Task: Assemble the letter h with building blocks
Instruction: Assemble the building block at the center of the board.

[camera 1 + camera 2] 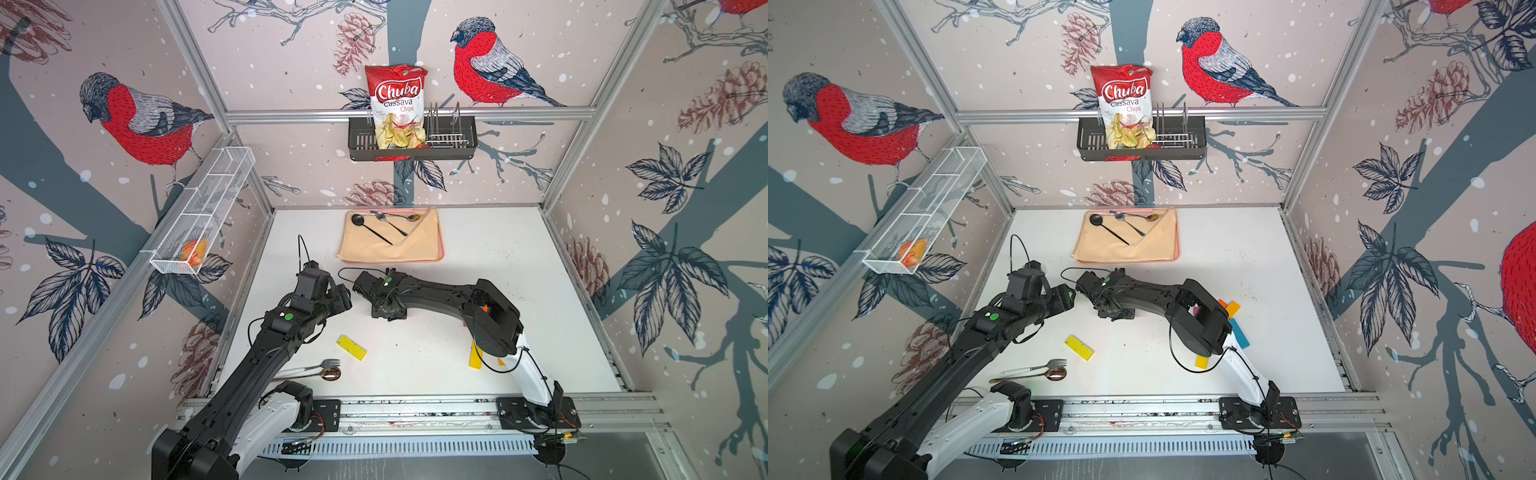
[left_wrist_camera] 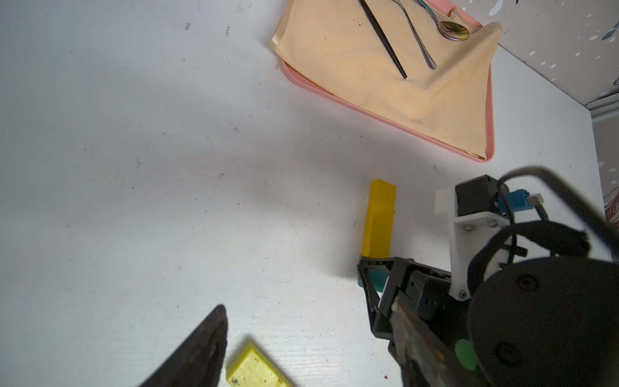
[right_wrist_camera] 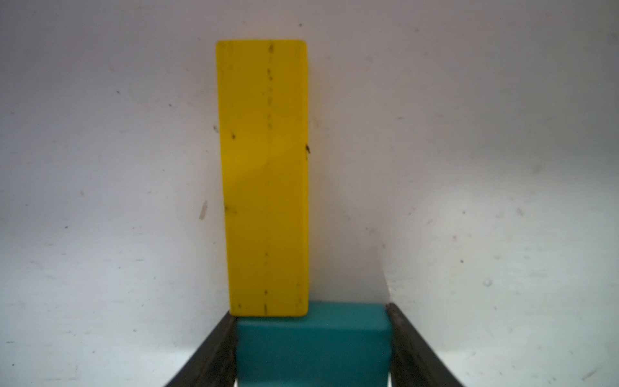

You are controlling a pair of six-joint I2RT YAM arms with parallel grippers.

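My right gripper (image 3: 313, 348) is shut on a teal block (image 3: 313, 335) low over the table. The teal block's end butts against the end of a yellow block (image 3: 266, 177) that lies flat. The left wrist view shows the same pair from the side: the yellow block (image 2: 378, 221) and the teal block (image 2: 376, 283). My left gripper (image 2: 308, 335) hangs open beside them with nothing between its fingers, over a second yellow block (image 1: 351, 347). More blocks lie by the right arm's base: orange (image 1: 1232, 309), teal (image 1: 1239, 332) and yellow (image 1: 1202, 361).
A pink tray (image 1: 442, 253) at the back carries a beige cloth (image 1: 374, 245) with spoons on it. A fork and spoon (image 1: 324, 370) lie at the front left. A chips bag (image 1: 399, 108) stands in a black wall basket; a white wire basket (image 1: 199, 220) hangs on the left wall.
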